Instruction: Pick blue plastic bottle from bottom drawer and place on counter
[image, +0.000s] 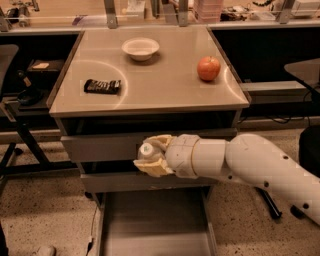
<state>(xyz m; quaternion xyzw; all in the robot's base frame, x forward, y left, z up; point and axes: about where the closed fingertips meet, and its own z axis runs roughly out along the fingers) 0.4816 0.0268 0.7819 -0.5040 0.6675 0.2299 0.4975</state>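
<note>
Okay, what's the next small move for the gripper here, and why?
Probably lift straight up: the gripper holds the bottle in front of the upper drawers, above the bottom drawer but below the counter, so it needs height first.

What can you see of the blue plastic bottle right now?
Of the blue plastic bottle, only its white round cap and a sliver of clear body show; the label is hidden. The claw grips it between cream fingers, cap toward the camera, before the drawer fronts, above the open bottom drawer.
</note>
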